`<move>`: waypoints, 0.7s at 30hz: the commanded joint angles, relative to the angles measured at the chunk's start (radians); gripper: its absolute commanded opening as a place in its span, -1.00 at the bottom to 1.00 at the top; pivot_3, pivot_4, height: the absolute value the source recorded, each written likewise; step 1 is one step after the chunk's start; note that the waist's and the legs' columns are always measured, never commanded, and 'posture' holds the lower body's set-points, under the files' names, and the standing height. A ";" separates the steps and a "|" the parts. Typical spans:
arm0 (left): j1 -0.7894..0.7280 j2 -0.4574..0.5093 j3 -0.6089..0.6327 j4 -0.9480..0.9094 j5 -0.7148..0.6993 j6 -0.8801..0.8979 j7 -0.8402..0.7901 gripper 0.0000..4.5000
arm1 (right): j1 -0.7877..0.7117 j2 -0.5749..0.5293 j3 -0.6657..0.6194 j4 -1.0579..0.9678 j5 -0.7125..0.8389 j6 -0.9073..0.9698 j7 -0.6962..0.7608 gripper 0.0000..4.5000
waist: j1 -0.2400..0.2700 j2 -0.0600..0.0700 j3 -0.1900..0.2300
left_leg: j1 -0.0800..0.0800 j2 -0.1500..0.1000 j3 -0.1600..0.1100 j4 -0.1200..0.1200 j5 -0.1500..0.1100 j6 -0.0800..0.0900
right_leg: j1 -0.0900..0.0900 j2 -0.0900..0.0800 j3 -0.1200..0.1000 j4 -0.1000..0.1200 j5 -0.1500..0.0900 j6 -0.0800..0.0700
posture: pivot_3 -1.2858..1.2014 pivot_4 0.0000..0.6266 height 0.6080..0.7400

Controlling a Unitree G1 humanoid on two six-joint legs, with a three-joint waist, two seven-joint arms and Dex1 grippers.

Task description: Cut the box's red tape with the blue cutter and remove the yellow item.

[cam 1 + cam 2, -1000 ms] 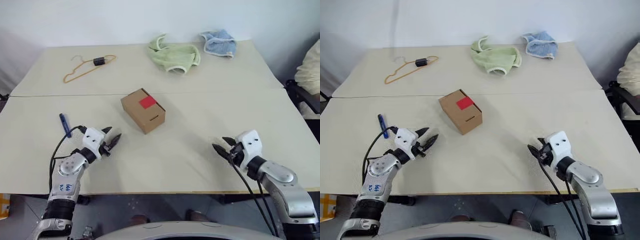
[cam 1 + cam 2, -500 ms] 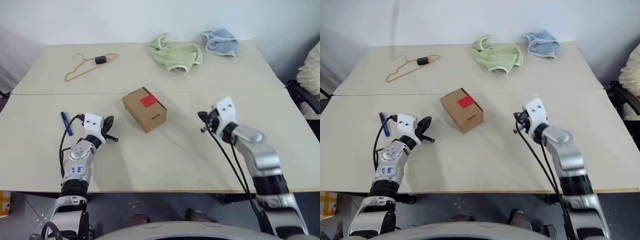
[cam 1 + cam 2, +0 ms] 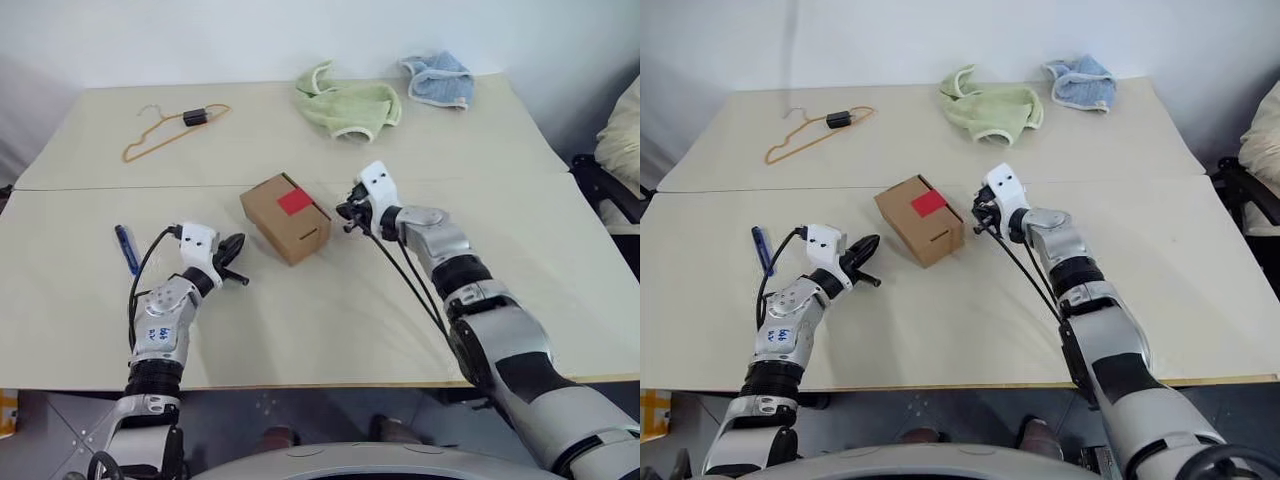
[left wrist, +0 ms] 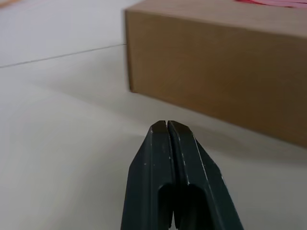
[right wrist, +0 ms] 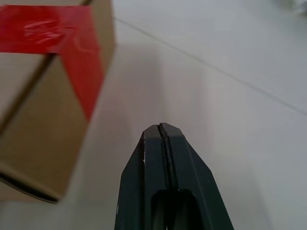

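Observation:
The brown cardboard box point(image 3: 286, 217) lies closed near the middle of the table, with the red tape point(image 3: 295, 201) square on its lid. The blue cutter point(image 3: 127, 249) lies on the table at the left. My left gripper point(image 3: 236, 268) is shut and empty, just left of the box and right of the cutter, and in its wrist view the box's side point(image 4: 216, 76) stands close ahead of it. My right gripper point(image 3: 347, 213) is shut and empty, close to the box's right end; its wrist view has the red tape point(image 5: 57, 33) near its fingertips. The yellow item shows at the lower left edge, beyond the table.
An orange wire hanger point(image 3: 170, 131) with a black clip lies at the back left. A pale green cloth point(image 3: 348, 103) and a blue cloth point(image 3: 438, 80) lie at the back. A person's sleeve point(image 3: 622, 140) shows at the right edge. The table's seam point(image 3: 500, 181) runs behind the box.
Both grippers have shut. My right arm has swung from the front right of the table up and left to the box's right end. The left gripper has edged toward the box.

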 commanded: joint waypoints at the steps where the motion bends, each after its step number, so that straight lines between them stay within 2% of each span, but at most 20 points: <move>1: 0.030 -0.014 -0.052 -0.036 -0.020 0.102 -0.056 -0.98 | -0.052 0.013 -0.022 0.017 0.012 -0.016 0.096 -1.00 | -0.002 0.000 0.000 | 0.000 0.000 0.000 0.000 0.000 0.000 | 0.000 0.000 0.000 0.000 0.000 0.000 | 0.03 -0.52 1.00; 5: 0.031 -0.013 -0.059 -0.095 -0.034 0.187 -0.081 -0.98 | -0.057 0.016 -0.018 -0.002 0.008 0.025 0.177 -1.00 | -0.011 0.000 0.000 | 0.000 0.000 0.000 0.000 0.000 0.000 | 0.000 0.000 0.000 0.000 0.000 0.000 | 0.03 -0.52 1.00; 7: 0.029 -0.003 -0.075 -0.140 -0.050 0.246 -0.121 -0.98 | -0.021 0.007 0.033 -0.095 0.000 0.102 0.295 -1.00 | -0.014 0.000 0.000 | 0.000 0.000 0.000 0.000 0.000 0.000 | 0.000 0.000 0.000 0.000 0.000 0.000 | 0.03 -0.52 1.00; 9: 0.028 0.000 -0.084 -0.173 -0.059 0.280 -0.141 -0.98 | 0.019 -0.005 0.067 -0.180 -0.008 0.153 0.353 -1.00 | -0.014 0.000 0.000 | -0.001 0.000 0.000 0.001 0.000 0.000 | -0.001 0.000 0.000 0.000 0.000 0.000 | 0.03 -0.52 1.00; 15: 0.001 -0.011 -0.096 -0.219 -0.068 0.331 -0.154 -0.98 | 0.136 -0.050 0.103 -0.394 -0.010 0.269 0.390 -1.00 | -0.016 0.000 0.000 | -0.002 0.000 0.000 0.001 0.000 0.000 | -0.002 0.000 0.000 0.000 0.000 0.000 | 0.03 -0.52 1.00; 21: 0.010 -0.013 -0.154 -0.304 -0.098 0.421 -0.236 -0.98 | 0.240 -0.114 0.131 -0.602 -0.010 0.364 0.410 -1.00 | -0.013 0.000 0.000 | -0.006 0.000 0.000 0.004 0.000 -0.001 | -0.004 0.000 0.000 0.001 0.001 0.001 | 0.03 -0.52 1.00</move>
